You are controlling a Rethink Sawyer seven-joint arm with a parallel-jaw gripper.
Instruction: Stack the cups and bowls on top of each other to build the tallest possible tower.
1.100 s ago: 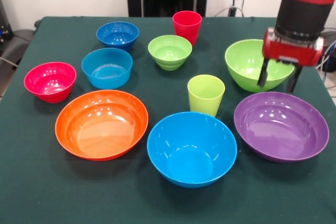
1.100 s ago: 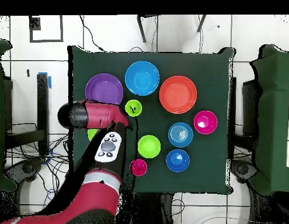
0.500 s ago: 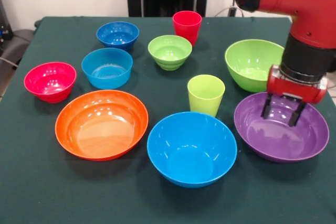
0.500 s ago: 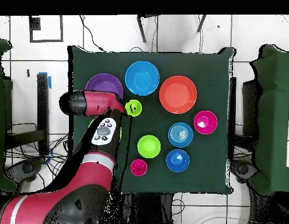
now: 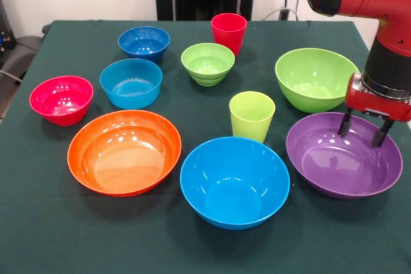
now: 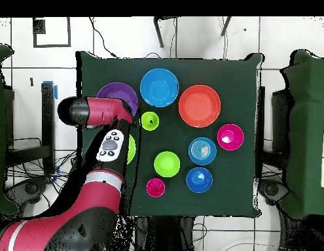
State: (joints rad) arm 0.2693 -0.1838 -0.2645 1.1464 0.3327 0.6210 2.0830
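Green felt table (image 5: 51, 235) is still all loose pieces, so no tower yet imo: big orange bowl (image 5: 124, 151) at 8 o'clock, big blue bowl (image 5: 234, 180) at 6, purple bowl (image 5: 344, 153) at 4, big lime bowl (image 5: 316, 78) at 2, the small bowls and both cups unstacked, and the gripper (image 5: 364, 131) hangs spread and empty over the purple bowl's far rim
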